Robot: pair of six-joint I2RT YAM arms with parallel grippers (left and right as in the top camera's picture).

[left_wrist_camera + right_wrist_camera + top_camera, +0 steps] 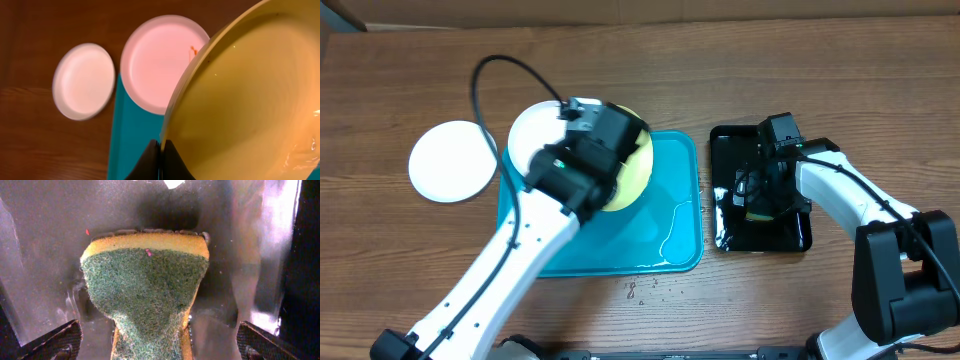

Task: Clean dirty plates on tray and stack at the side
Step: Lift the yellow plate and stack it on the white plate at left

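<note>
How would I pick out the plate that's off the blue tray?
Find the big turquoise tray mid-table. Left of it, alone on bare wood, lies a white plate. The other white plate overlaps the tray's corner, and the yellow plate is above the tray.

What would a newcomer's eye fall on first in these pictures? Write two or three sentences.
First, the pale yellow-green plate, pinched at its rim by the left hand and tilted above the turquoise tray. Next, the green-and-yellow sponge lying in the black tray beneath the open right hand. A white plate sits alone on the table, left of the tray.
</note>
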